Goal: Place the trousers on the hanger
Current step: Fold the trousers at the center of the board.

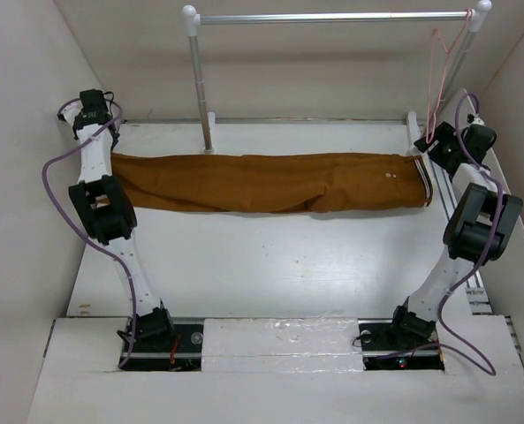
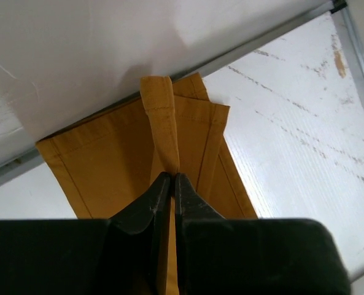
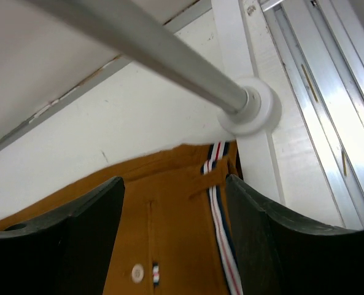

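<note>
The rust-brown trousers (image 1: 270,181) lie flat across the back of the table, leg hems at the left and striped waistband (image 1: 423,181) at the right. My left gripper (image 2: 172,176) is shut on a raised fold of the hem end (image 2: 163,123); in the top view it (image 1: 107,152) sits at the trousers' left end. My right gripper (image 3: 175,184) is open, its jaws standing either side of the striped waistband (image 3: 221,246) just above it, and it (image 1: 434,157) is at the right end. The pale pink hanger (image 1: 440,79) hangs from the rail's right end.
A silver rail (image 1: 332,16) on white posts spans the back; its right post (image 3: 139,37) and white foot (image 3: 255,110) are close above my right gripper. The left post (image 1: 201,88) stands behind the trousers. White walls close both sides, and a metal track (image 1: 478,291) runs along the right.
</note>
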### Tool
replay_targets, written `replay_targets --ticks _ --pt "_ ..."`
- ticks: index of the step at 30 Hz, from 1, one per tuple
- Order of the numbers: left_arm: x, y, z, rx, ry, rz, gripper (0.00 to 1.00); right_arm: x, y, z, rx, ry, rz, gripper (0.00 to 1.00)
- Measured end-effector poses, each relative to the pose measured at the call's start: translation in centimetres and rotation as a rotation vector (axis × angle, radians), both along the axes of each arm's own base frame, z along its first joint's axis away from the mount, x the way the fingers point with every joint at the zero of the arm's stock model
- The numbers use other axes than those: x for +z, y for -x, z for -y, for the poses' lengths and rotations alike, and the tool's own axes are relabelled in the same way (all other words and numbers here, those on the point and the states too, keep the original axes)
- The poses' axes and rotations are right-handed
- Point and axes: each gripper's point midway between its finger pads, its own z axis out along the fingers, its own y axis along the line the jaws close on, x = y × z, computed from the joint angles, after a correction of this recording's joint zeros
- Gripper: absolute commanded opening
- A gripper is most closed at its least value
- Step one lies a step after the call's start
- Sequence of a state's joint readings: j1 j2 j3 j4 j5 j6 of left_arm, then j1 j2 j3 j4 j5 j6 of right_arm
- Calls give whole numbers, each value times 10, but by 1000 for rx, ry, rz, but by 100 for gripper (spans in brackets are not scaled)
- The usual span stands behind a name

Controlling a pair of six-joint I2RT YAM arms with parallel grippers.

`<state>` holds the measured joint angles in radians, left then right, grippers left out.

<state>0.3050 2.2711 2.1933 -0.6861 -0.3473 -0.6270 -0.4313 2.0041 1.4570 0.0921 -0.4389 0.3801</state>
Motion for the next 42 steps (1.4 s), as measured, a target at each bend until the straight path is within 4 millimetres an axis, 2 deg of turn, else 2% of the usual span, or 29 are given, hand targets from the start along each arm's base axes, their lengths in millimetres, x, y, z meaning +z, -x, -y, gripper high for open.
replay_targets --ticks 2,4,5,6,8,11,14,16,18,20,22,23,25,27,30,31,32,33,35,36,39,42 --pt "8 1 3 -11 5 12 0 9 15 -4 -12 16 1 72" --pt "21 7 7 -17 4 29 0 26 32 -8 -25 42 23 72" --pt "37 25 14 -20 6 31 0 33 37 -9 -34 53 33 72" --pt "38 27 15 -20 7 29 0 39 43 -10 -41 64 42 72" --pt "63 53 23 -17 -7 56 0 44 50 -11 -53 75 58 72" --pt "110 99 36 -9 -32 113 0 40 56 -13 -64 71 57 72" --pt "156 135 43 10 -74 201 0 28 59 -17 -66 48 32 72" --pt "173 150 44 22 -94 229 0 25 58 -21 -60 38 27 72" --pt "176 155 42 34 -103 228 0 23 57 -22 -57 34 25 72" --pt "161 148 37 42 -95 181 0 21 56 -24 -51 33 21 72" --pt "136 128 26 51 -79 103 0 19 56 -25 -43 34 18 72" --pt "126 113 20 53 -70 72 0 18 57 -25 -40 37 16 72" --pt "99 68 5 49 -58 42 0 17 57 -25 -34 48 11 72" --pt "59 35 -3 39 -34 14 0 16 58 -25 -29 60 5 72" --pt "-6 13 -6 23 26 -74 0 13 65 -29 -20 84 -16 72" --pt "-21 8 -7 20 37 -90 7 14 68 -32 -14 96 -24 73" --pt "-36 5 -7 16 50 -109 26 15 73 -37 -9 111 -38 73" --pt "-49 3 -5 4 66 -125 32 17 78 -43 -1 126 -44 73" --pt "-62 3 0 -17 95 -146 42 26 86 -53 13 150 -39 77" --pt "-64 3 1 -24 100 -150 50 30 92 -58 19 158 -35 82" --pt "-61 1 4 -55 92 -148 61 32 111 -66 16 172 -53 86" --pt "-50 0 10 -91 71 -140 64 19 127 -60 -14 147 -91 86"
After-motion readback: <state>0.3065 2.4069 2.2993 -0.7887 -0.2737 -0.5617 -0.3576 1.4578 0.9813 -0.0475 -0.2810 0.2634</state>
